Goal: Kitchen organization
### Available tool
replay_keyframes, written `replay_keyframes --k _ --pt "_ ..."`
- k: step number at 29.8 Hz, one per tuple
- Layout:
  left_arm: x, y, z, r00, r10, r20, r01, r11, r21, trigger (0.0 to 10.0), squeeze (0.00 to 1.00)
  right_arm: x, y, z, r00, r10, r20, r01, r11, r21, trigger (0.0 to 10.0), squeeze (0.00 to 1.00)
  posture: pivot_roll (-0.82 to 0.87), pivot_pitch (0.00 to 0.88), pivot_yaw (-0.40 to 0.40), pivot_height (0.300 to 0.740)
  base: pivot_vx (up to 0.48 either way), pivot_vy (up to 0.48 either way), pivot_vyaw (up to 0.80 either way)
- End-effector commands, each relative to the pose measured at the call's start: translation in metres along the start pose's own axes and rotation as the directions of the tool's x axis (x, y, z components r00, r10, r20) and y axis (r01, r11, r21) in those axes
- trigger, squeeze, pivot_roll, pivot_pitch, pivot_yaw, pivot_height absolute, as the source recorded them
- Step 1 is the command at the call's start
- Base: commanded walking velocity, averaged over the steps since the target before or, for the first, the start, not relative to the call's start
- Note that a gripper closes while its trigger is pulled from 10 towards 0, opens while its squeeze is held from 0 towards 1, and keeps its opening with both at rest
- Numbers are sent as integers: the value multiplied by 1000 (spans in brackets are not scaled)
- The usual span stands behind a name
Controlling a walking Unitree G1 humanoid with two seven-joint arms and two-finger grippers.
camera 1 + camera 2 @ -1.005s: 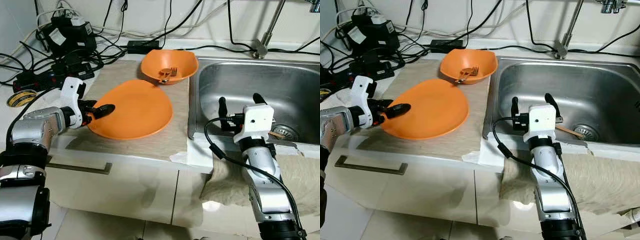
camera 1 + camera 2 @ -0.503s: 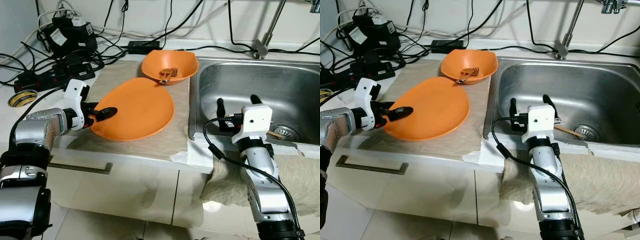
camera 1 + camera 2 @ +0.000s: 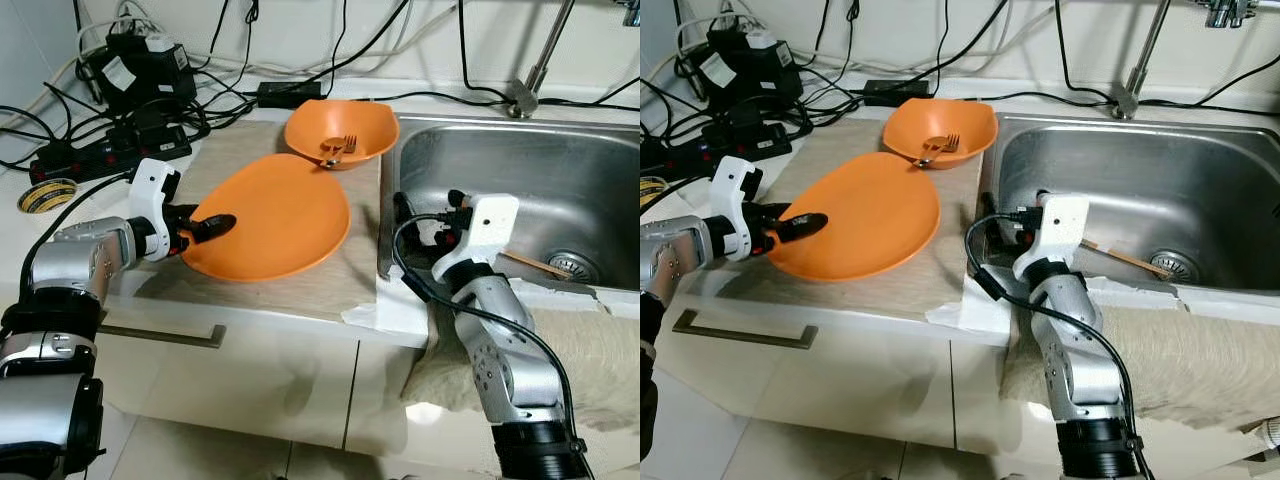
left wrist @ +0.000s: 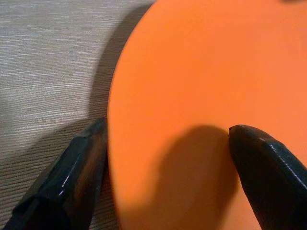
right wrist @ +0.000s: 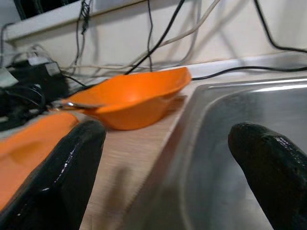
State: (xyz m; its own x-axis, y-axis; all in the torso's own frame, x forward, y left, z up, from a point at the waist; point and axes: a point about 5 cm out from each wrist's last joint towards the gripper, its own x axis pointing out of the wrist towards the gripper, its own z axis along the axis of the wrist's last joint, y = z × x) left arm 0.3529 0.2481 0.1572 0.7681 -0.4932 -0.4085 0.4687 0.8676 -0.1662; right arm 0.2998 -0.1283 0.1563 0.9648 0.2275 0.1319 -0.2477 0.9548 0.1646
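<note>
Two orange dishes sit on a beige woven mat [image 3: 300,290] on the white counter: a wide, shallow, smooth matte plate [image 3: 275,215] near the front, and behind it, touching or just beside its far rim, a deeper bowl [image 3: 342,130] with a rounded squarish rim. A fork [image 3: 338,149] rests inside the bowl, tines up against the wall; colour looks brownish-metal. Left gripper [image 3: 205,228] has its two glossy black fingers closed on the plate's near-left edge, one finger [image 4: 72,177] below the rim against the mat, the other [image 4: 266,177] on top of the plate face, casting a soft shadow. The plate looks slightly tilted, left edge raised. Right gripper [image 5: 163,172] hovers at the front-left corner of the stainless steel sink [image 3: 560,170], fingers spread wide, nothing between them, pointing toward the bowl. The sink is a brushed-metal rectangular basin with a round drain [image 3: 574,265] and a thin wooden stick [image 3: 525,262] lying by it. A crumpled beige cloth [image 3: 590,350] hangs over the counter front. A tangle of black cables and power bricks [image 3: 135,80] lies at the back left, with a roll of tape [image 3: 45,195] nearby.
</note>
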Motion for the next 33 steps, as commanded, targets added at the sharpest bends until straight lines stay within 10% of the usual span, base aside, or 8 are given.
replay_keyframes --k 1,12,33 --pt "5 -3 -22 996 -20 -84 17 999 -39 10000 0 4 5 -2 999 29 -24 -29 999 38 10000 0 -2 0 44 736 0 0 0" --pt "4 -3 -20 997 -19 -77 16 999 -35 10000 0 21 42 -17 982 159 -102 -125 951 281 10000 0 13 0 42 736 0 0 0" --pt "2 -2 -17 997 -14 -70 12 999 -34 10000 0 37 63 -33 946 265 -185 -155 874 460 10000 0 30 0 42 736 0 0 0"
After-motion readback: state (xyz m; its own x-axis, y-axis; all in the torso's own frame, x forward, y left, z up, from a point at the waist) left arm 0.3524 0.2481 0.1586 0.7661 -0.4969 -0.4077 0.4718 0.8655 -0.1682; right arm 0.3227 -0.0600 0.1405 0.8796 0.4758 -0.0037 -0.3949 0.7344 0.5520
